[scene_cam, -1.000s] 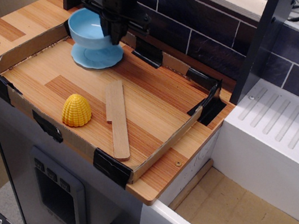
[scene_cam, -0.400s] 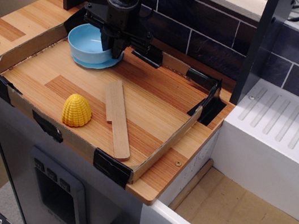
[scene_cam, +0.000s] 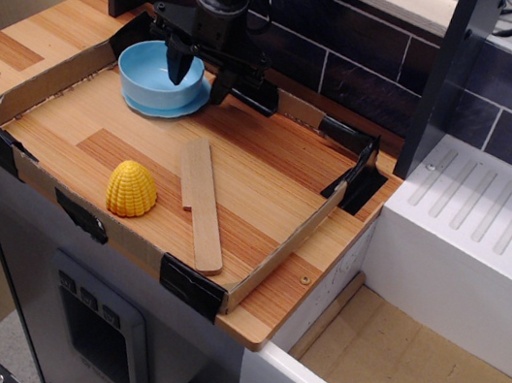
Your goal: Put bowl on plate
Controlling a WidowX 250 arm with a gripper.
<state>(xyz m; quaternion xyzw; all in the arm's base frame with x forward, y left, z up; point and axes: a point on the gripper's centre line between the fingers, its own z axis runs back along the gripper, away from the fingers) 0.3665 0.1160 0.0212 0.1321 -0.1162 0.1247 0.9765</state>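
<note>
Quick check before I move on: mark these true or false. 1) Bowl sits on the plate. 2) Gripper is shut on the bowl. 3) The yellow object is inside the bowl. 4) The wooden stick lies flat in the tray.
1) True: the bowl rests on the plate.
2) False: the gripper is open, one finger over the bowl, one outside its rim.
3) False: the yellow object sits on the tray floor, near the front.
4) True: the stick lies flat mid-tray.

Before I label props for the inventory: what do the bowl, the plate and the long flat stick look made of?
Bowl: glossy light blue, plastic or glazed ceramic; it shows highlights. Plate: same blue sheen, likely the same material. Stick: pale, matte, unfinished wood.
</note>
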